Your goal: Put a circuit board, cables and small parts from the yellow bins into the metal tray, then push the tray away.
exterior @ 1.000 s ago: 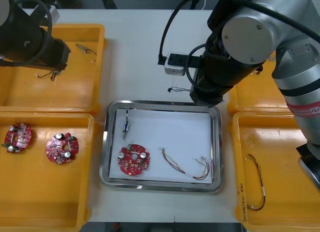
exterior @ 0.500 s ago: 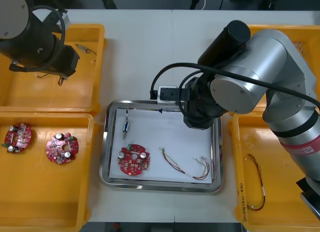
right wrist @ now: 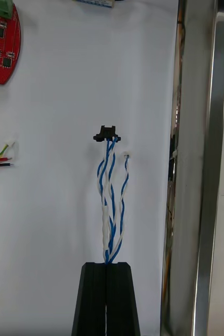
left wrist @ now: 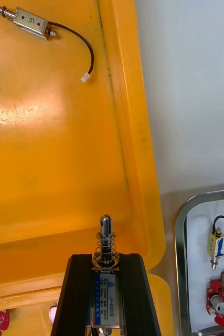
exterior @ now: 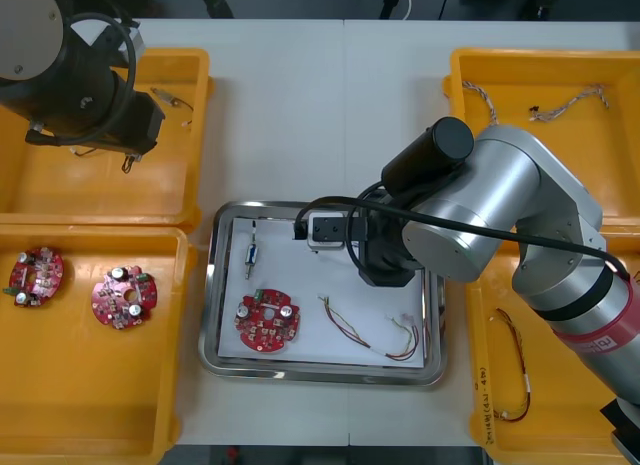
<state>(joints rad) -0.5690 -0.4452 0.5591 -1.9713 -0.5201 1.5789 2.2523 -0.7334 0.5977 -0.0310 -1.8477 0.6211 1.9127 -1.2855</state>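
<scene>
Nearest, the metal tray (exterior: pixel 322 371) holds a round red circuit board (exterior: pixel 267 321), a red and yellow cable (exterior: pixel 368 335) and a small metal part (exterior: pixel 252 253), all lying apart on its white inside. Over the tray's right half, the right tool (right wrist: pixel 106 265) is clamped on a twisted blue and white cable (right wrist: pixel 110 199), which hangs over bare white floor, likely so it lands clear of the rest. Farther off, over the far left yellow bin (left wrist: pixel 49 157), the left tool (left wrist: pixel 104 260) pinches a second metal part (left wrist: pixel 105 233), probably meant for the tray.

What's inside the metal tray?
A circuit board, a small metal part, a red and yellow cable. The right gripper holds a blue and white cable above the tray; its arm hides part.
</scene>
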